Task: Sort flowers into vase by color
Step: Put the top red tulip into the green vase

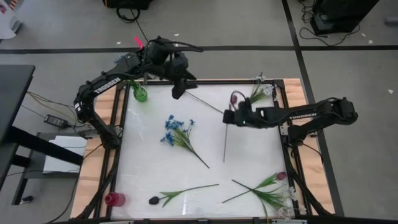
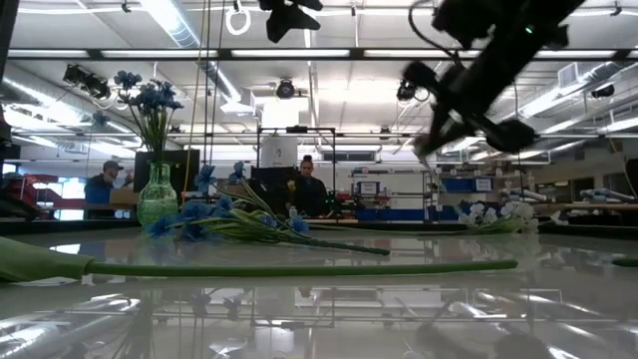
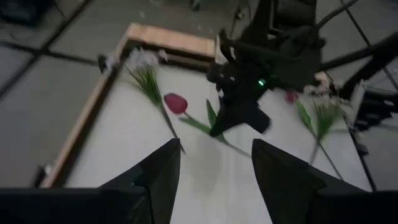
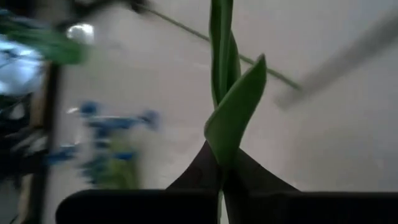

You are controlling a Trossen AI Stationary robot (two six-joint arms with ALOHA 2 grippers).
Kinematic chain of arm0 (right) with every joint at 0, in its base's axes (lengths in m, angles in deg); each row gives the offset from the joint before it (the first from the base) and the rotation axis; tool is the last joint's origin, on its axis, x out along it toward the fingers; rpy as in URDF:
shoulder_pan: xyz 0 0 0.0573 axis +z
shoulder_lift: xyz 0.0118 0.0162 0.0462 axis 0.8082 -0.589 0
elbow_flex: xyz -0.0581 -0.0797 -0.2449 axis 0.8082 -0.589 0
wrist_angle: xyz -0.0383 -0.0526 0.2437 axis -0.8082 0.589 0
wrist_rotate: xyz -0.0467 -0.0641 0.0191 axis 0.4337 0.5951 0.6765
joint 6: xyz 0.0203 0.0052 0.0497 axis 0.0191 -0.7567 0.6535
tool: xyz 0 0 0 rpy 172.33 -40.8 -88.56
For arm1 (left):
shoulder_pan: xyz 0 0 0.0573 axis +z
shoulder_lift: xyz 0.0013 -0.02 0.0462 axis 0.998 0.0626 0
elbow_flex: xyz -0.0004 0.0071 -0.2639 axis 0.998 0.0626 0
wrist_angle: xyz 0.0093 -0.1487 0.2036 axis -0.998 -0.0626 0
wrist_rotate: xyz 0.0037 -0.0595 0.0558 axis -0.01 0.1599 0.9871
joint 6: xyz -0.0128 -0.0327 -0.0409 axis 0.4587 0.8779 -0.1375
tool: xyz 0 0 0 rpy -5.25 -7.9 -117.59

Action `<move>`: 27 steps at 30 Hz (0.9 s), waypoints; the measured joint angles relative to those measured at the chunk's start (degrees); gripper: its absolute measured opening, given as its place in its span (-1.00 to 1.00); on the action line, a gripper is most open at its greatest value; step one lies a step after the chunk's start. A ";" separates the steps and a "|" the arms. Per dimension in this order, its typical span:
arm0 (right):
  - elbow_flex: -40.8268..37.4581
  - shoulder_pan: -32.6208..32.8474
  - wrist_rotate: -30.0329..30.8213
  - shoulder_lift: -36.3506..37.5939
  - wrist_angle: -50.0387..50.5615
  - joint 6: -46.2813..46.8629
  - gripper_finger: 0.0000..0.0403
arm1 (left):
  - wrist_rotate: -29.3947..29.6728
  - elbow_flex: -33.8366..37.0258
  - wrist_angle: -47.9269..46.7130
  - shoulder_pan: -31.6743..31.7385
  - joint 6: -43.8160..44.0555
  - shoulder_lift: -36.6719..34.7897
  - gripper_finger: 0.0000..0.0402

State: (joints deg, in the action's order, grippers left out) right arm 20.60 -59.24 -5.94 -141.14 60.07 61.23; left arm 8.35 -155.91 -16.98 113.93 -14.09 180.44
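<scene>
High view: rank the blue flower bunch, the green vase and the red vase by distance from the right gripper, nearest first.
From the right gripper, shut on a tulip stem:
1. Blue flower bunch, table centre, toward the left arm.
2. Green vase, far left corner.
3. Red vase, near left corner.

White "TROSSEN" lettering on left arm (image 1: pixel 107 83); same on right arm (image 1: pixel 309 114)

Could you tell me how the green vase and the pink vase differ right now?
The green vase stands at the table's far left corner and holds blue flowers; the pink vase stands at the near left corner, and no flowers show in it. The left tool hovers near the green vase, far from the pink one. Both stand along the left edge.
</scene>
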 joint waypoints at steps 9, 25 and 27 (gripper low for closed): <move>16.23 -2.43 0.94 0.35 -1.14 -32.80 -0.92 | -4.69 0.00 4.10 0.96 4.07 0.22 0.11; 30.08 -6.29 -6.06 0.65 -12.85 -61.17 -0.92 | -4.61 0.02 16.61 -2.40 3.82 2.15 0.25; 30.10 -6.74 -7.63 0.86 -15.74 -61.11 -0.92 | -4.59 0.04 18.29 -2.58 3.99 2.27 0.20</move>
State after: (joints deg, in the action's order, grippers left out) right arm 50.71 -65.98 -13.57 -140.28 44.33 0.12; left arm 3.76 -155.87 1.31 111.35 -10.11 182.71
